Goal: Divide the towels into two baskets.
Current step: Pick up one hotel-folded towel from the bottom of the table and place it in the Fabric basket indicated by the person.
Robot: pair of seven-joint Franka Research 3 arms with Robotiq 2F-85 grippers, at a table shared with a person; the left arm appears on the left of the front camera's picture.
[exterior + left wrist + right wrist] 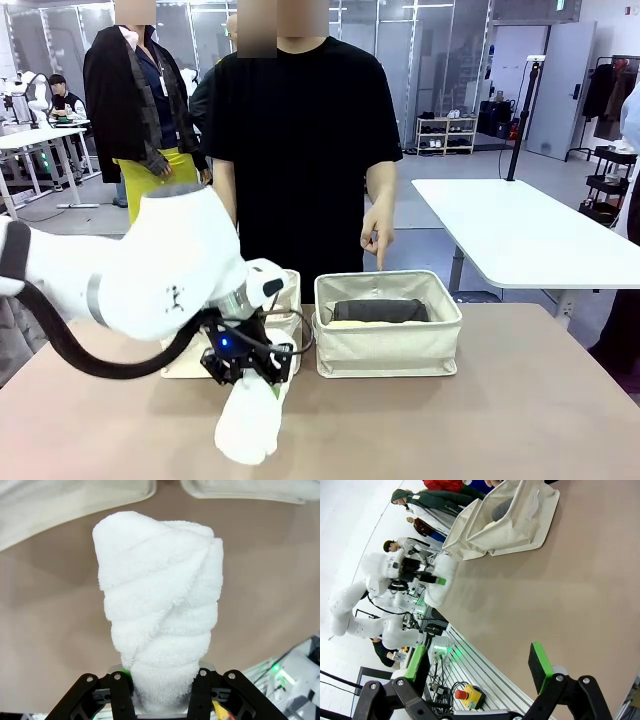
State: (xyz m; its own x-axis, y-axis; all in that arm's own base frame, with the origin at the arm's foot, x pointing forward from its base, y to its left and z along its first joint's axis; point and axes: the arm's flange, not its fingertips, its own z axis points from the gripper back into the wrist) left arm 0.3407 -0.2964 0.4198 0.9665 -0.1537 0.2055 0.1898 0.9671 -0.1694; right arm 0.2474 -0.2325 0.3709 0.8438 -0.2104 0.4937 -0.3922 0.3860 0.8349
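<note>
My left gripper is shut on one end of a white rolled towel, which hangs just above the table's front. In the left wrist view the white towel stands out from between the fingers. Two cream baskets sit side by side. The left basket is mostly hidden behind my arm. The right basket holds a dark grey towel on top of a pale yellow towel. My right gripper is open over bare table, well away from the baskets.
A person in black stands at the far side, one hand pointing down at the right basket. Both basket rims show at the top of the left wrist view. Another white table stands behind on the right.
</note>
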